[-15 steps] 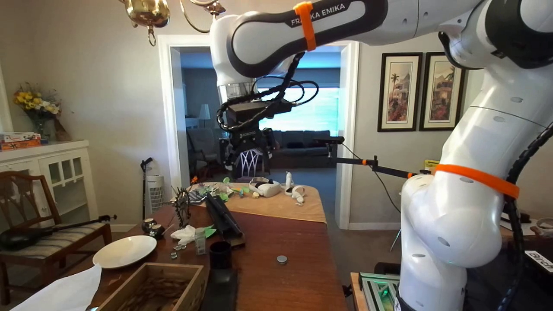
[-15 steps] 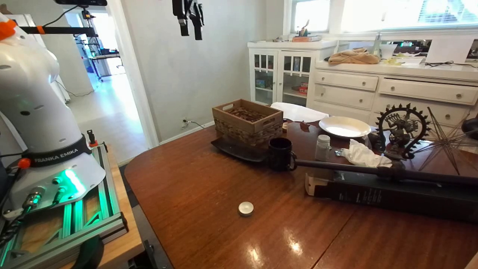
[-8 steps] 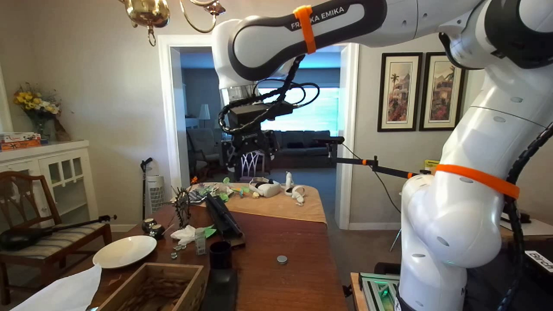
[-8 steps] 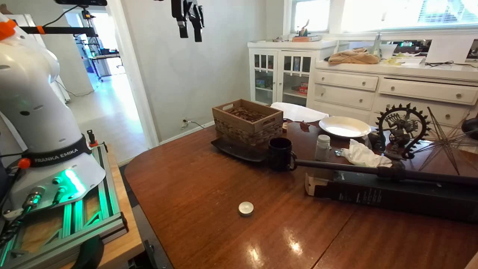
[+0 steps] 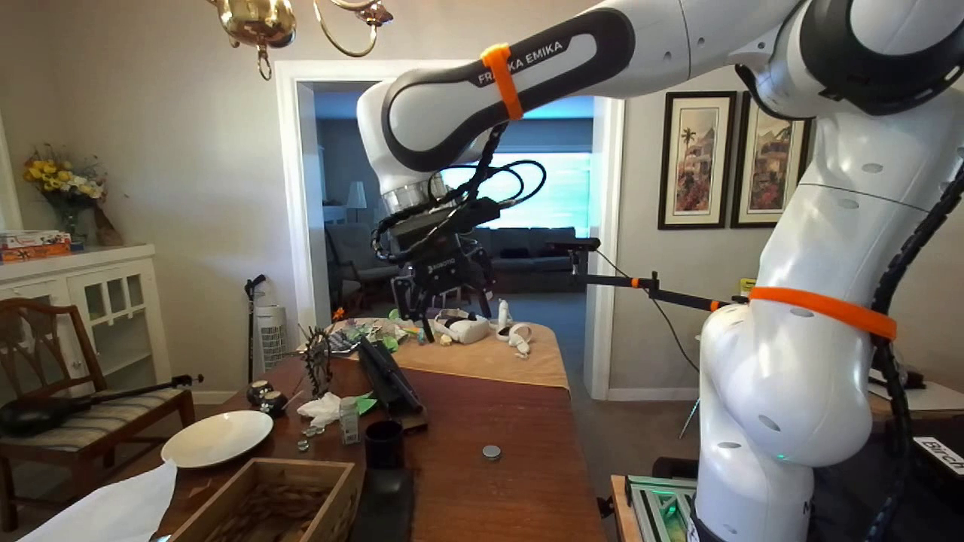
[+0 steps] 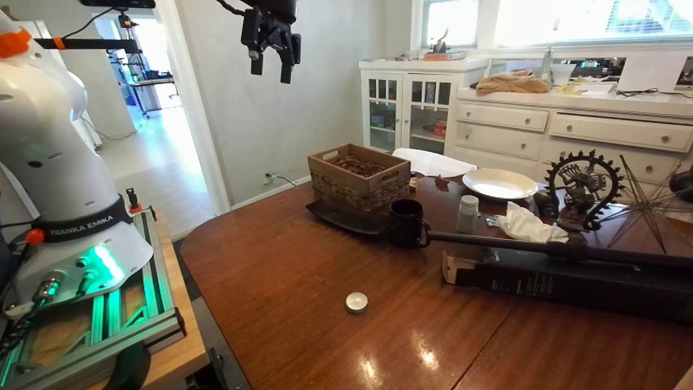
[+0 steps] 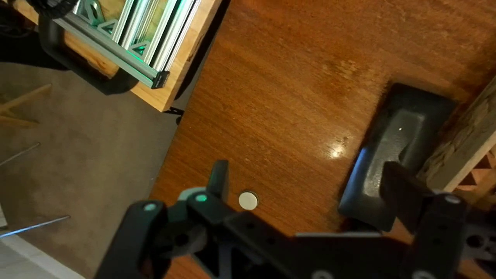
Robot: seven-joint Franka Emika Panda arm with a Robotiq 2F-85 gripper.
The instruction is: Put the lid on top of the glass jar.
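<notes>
Gripper is up high over the wooden table, jaws spread wide. Lid sits on the table well below it; in the wrist view it shows between the jaws, close to one side rather than centred. Small round disc, pale grey-white top face, low darker side wall. Lies flat, pale face up; circular outline, so no long axis to call. Glass jar stands upright near the black mug, clear body, pale top, long axis vertical, well apart from the lid.
</notes>
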